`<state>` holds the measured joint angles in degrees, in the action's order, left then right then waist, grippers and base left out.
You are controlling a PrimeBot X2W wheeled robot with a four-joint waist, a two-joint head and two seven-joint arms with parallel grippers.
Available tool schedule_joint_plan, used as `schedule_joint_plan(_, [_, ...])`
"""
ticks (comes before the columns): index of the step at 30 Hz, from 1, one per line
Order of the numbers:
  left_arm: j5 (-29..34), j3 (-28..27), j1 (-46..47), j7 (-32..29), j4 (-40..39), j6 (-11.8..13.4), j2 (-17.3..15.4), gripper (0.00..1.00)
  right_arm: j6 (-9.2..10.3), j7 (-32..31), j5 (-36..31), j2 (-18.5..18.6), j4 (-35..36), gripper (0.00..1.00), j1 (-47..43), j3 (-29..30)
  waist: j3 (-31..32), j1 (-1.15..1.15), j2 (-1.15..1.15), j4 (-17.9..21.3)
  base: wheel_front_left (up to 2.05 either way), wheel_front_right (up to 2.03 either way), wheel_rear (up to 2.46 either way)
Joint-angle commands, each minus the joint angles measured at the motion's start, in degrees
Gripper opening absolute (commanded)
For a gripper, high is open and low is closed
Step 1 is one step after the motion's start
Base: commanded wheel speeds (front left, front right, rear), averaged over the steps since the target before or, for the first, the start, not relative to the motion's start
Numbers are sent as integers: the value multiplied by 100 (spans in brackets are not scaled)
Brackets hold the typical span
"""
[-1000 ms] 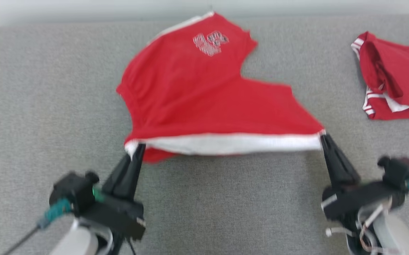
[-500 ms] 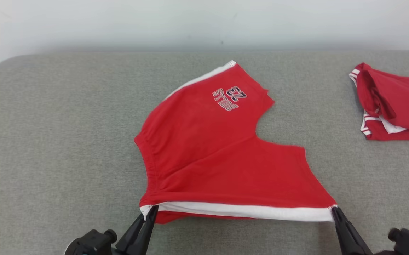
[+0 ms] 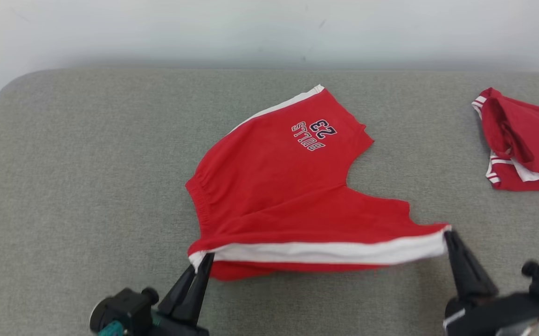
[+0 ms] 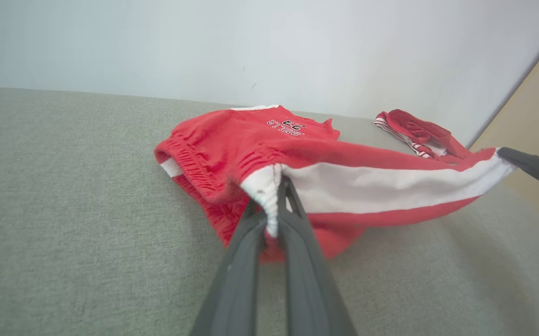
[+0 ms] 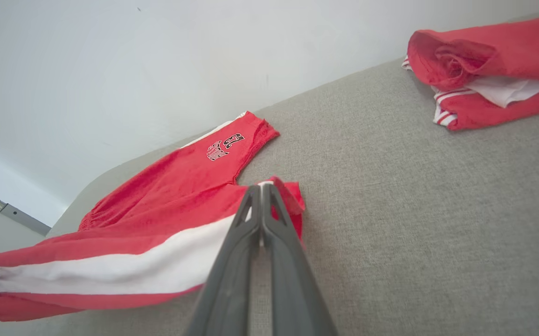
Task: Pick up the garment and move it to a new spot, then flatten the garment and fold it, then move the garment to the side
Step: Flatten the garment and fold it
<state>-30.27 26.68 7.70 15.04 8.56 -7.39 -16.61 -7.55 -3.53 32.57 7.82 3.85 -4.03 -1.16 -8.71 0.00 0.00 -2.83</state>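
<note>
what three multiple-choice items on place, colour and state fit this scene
1. Where is the other red garment relative to the Bulls shorts? A robot's left B robot's right C on top
2. Colour of the shorts' side stripe? A white B black C yellow
3. State of the striped edge? A lying unheld B held at one end C pinched at both ends
Answers: B, it lies at the head view's right; A, the band is plainly white; C, left fingers and right fingers are shut on its ends.
</note>
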Motion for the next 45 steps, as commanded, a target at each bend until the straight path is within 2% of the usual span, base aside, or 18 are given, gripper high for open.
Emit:
schedule_joint_plan(1, [81,8,139,17,-22,-3,32,0,13,-15,-50,102,-34,0,199,-17,-29,0,0,-47,0,0,0])
schedule_joint_plan(10, [1,345,918,18,117,-6,83,0,13,-156,-117,592,-814,0,1951,-222,-311,0,0,-351,0,0,0])
schedule_joint_plan(11, [-41,383,1127,18,209,-1,112,0,13,-191,-165,671,-1108,0,2392,-293,-406,0,0,-446,0,0,0])
schedule_joint_plan(20, [-264,621,2135,18,763,-2,399,0,13,-69,-418,994,-2593,0,4306,-775,-900,0,0,-916,0,0,0])
schedule_joint_plan(30, [-407,623,3035,18,1416,-3,747,0,13,182,-787,1060,-4550,0,6213,-1003,-1541,0,0,-1286,0,0,0])
schedule_joint_plan(38, [-362,620,3448,18,1755,-3,958,0,13,419,-1169,978,-5773,0,7080,-1359,-1844,0,0,-1387,0,0,0])
schedule_joint_plan(45, [-348,664,3552,18,1907,-3,1001,0,13,736,-1242,919,-6305,0,7312,-1667,-1840,0,0,-1375,0,0,0])
